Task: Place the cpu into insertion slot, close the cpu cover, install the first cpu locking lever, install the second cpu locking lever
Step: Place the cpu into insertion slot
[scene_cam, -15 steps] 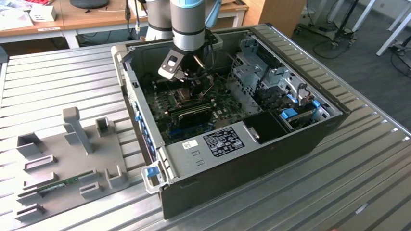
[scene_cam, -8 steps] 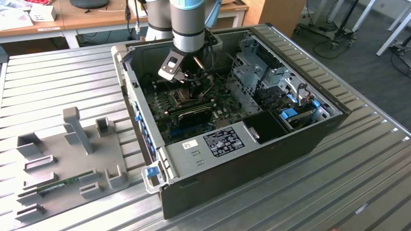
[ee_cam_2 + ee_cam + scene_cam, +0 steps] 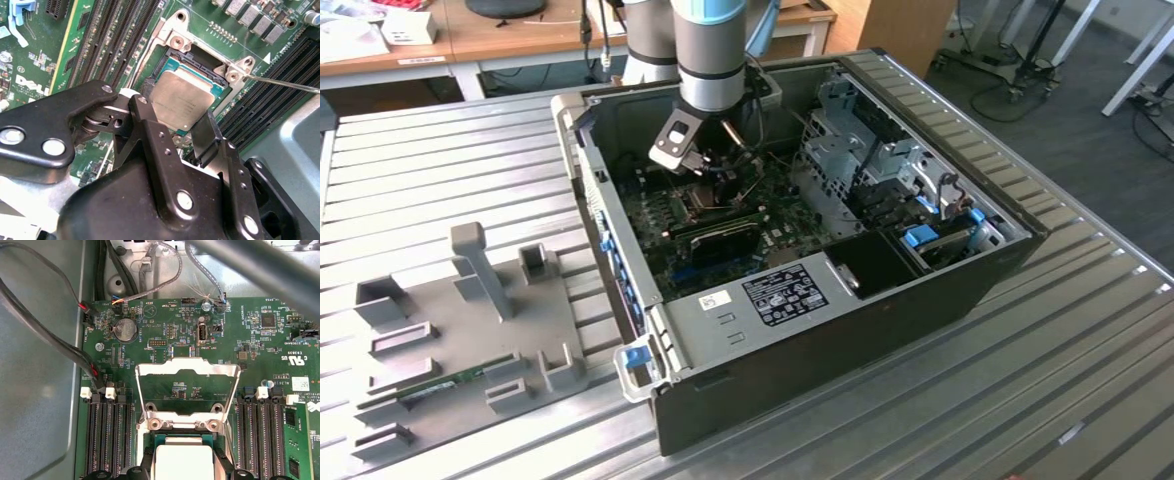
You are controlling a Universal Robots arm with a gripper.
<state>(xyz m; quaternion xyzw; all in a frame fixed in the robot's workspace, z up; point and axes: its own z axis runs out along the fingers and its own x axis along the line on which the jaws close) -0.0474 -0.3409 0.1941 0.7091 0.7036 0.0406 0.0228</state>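
In the exterior view my gripper [image 3: 703, 168] reaches down into the open computer case [image 3: 787, 300], over the green board. In both wrist views the cpu [image 3: 182, 100] [image 3: 183, 460], a grey-brown metal square, lies level in the insertion slot [image 3: 200, 54] [image 3: 182, 424]. My black fingers [image 3: 150, 127] press against two opposite edges of it, so the gripper [image 3: 172, 114] [image 3: 184, 471] is shut on the cpu. The cpu cover [image 3: 187, 366] stands swung up on its hinge, away from the socket. A thin locking lever [image 3: 285, 84] sticks out beside the socket's corner.
Long black memory slots [image 3: 107, 440] [image 3: 262, 435] flank the socket on both sides. Cable bundles [image 3: 45, 335] run along the case wall. A drive cage [image 3: 867, 165] fills the case's right in the exterior view. A grey fixture [image 3: 467, 340] with a memory stick [image 3: 447, 385] lies outside.
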